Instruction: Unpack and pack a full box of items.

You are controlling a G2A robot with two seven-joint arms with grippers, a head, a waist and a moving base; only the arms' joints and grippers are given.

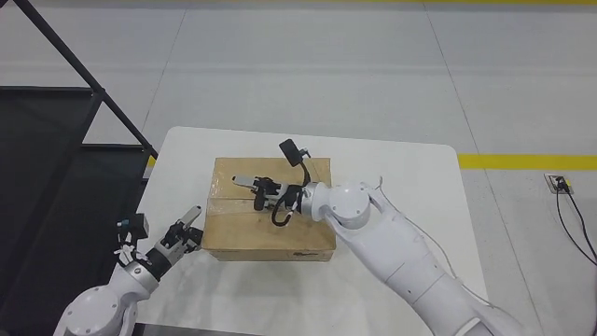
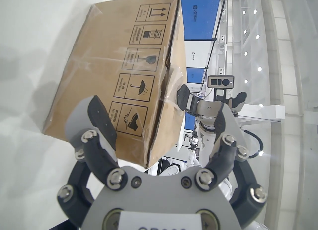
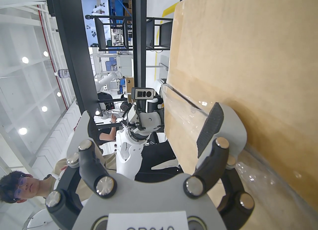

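Note:
A closed cardboard box [image 1: 270, 210] stands in the middle of the white table [image 1: 401, 177], its top seam under clear tape [image 3: 185, 113]. My right gripper [image 1: 257, 186] hovers over the box's top near the seam, open, with one finger [image 3: 216, 126] lying against the cardboard [image 3: 248, 54]. My left gripper [image 1: 187, 227] is low beside the box's left end, open and holding nothing. In the left wrist view that gripper [image 2: 161, 121] faces the printed side of the box [image 2: 116, 67], and the right gripper [image 2: 211, 103] shows beyond the box's upper edge.
A black metal rack [image 1: 56, 149] stands just off the table's left side. Bare table surface lies to the right of and behind the box. A yellow line [image 1: 527, 161] marks the floor past the table's right edge.

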